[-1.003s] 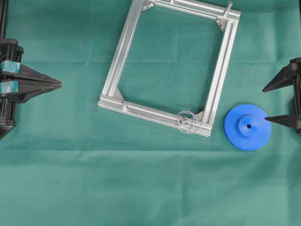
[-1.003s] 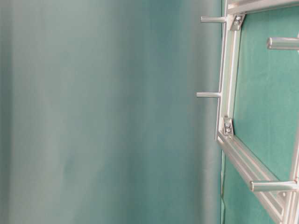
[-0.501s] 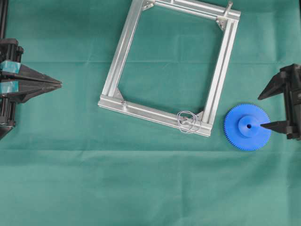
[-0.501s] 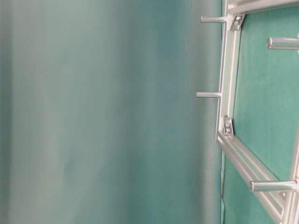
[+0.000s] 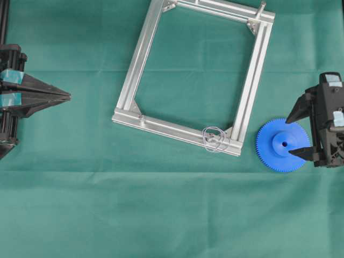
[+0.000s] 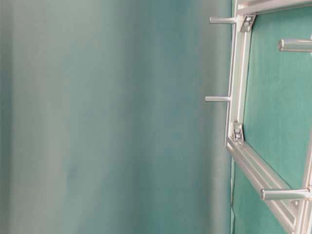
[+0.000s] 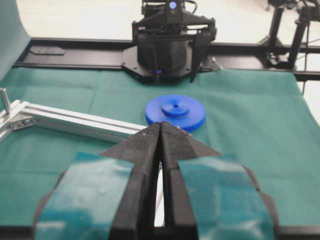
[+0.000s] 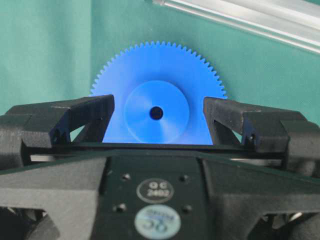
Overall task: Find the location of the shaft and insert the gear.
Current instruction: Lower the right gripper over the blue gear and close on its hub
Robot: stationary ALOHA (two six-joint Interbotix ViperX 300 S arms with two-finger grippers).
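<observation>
Frame (image 5: pixel 252 80): only green cloth (image 5: pixel 161 215) enclosed.
Gear (image 5: pixel 282 144): flat, outside frame.
Right gripper (image 5: pixel 291 136): spread wide, positioned over gear hub.
Left gripper (image 5: pixel 69 96): jaws pressed together, nothing held.

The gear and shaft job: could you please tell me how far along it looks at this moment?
Done: nothing yet; the gear lies flat on the green cloth, beside the aluminium frame. In hand: the right tool is open and poised over the gear, fingers either side of its hub, gripping nothing. The left tool is shut, far off. Left: grasp the gear, carry it to the wire-ringed shaft at the frame's corner, and insert it.
</observation>
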